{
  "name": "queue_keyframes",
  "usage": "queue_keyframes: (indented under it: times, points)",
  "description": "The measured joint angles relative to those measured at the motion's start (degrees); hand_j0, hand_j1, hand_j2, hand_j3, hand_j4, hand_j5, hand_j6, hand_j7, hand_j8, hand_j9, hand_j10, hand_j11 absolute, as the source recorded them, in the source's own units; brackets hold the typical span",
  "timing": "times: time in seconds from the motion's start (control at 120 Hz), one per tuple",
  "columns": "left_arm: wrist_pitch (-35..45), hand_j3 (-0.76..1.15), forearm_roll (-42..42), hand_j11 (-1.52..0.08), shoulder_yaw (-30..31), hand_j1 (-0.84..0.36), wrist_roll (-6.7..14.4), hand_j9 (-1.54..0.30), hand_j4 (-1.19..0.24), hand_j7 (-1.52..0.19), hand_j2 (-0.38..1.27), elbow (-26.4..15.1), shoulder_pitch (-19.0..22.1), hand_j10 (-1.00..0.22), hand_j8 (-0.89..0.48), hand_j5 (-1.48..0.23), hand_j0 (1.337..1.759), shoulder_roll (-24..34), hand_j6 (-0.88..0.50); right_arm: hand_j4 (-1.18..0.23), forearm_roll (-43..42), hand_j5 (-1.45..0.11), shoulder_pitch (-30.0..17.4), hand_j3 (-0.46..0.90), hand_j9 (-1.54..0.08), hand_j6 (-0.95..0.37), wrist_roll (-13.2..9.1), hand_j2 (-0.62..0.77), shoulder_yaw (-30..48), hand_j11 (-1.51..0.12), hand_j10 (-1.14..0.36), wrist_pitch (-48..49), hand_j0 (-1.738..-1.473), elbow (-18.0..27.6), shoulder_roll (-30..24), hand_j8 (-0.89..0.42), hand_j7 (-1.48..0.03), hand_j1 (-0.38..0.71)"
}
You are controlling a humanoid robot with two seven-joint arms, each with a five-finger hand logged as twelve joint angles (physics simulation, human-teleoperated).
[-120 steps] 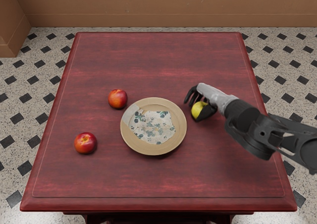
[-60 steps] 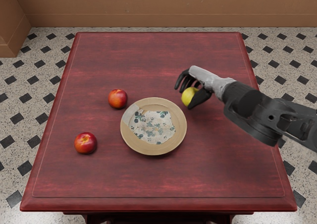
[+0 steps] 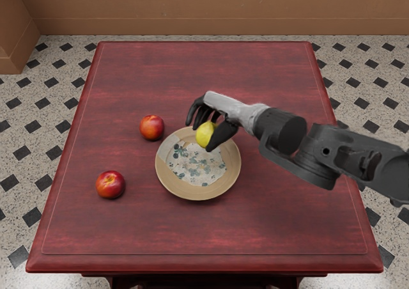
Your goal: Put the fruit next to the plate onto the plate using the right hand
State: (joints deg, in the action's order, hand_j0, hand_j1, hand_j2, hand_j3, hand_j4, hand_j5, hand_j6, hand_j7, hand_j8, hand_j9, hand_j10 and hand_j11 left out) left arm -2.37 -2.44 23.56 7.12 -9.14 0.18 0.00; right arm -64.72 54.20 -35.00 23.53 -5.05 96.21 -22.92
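Note:
My right hand (image 3: 207, 124) reaches in from the right edge and is shut on a yellow fruit (image 3: 204, 134). It holds the fruit in the air over the far rim of the tan plate (image 3: 167, 172), whose centre has a leaf pattern. The dark fingers curl around the fruit from above and from the right. The left arm is out of view.
A red apple (image 3: 152, 127) lies just left of the plate's far side. A second red apple (image 3: 110, 184) sits further left and nearer the front. The dark red table (image 3: 192, 71) stretches away behind them, with checkered floor around it.
The right hand lifted the yellow fruit from the table right of the plate and carried it left, to above the plate's far rim.

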Motion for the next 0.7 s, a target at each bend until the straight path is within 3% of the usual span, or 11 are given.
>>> queue_keyframes:
  times: [0.375, 0.533, 0.7]
  points:
    - [0.0, 0.0, 0.0, -0.32, 0.0, 0.06, 0.0, -0.32, -0.24, -0.32, 0.05, 0.0, 0.0, -0.24, -0.24, -0.32, 1.658, 0.0, -0.24, -0.59, -0.16, -0.78, -3.51, 0.0, -0.78, -0.6, 0.0, 0.22, -1.23, -0.78, -0.48, 0.13, -1.658, 0.02, 1.54, -0.45, -0.78, 0.24]
    - [0.0, 0.0, 0.0, -0.32, 0.0, 0.06, 0.0, -0.32, -0.24, -0.32, 0.05, 0.0, 0.0, -0.24, -0.24, -0.32, 1.658, 0.0, -0.24, -0.32, -0.06, -0.42, -3.79, 0.0, -0.41, -0.32, 0.0, 0.09, -0.99, -0.41, -0.26, 0.11, -1.658, 0.03, 1.25, -0.25, -0.41, -0.02]
    - [0.0, 0.0, 0.01, -0.32, -0.01, 0.06, 0.0, -0.32, -0.24, -0.32, 0.05, 0.0, 0.0, -0.24, -0.24, -0.32, 1.658, 0.0, -0.24, -0.16, 4.53, -0.21, -3.7, 0.0, -0.21, -0.16, 0.0, 0.04, 4.35, -0.21, -0.14, 4.26, -1.658, -0.08, -2.61, -0.13, -0.21, -0.18]
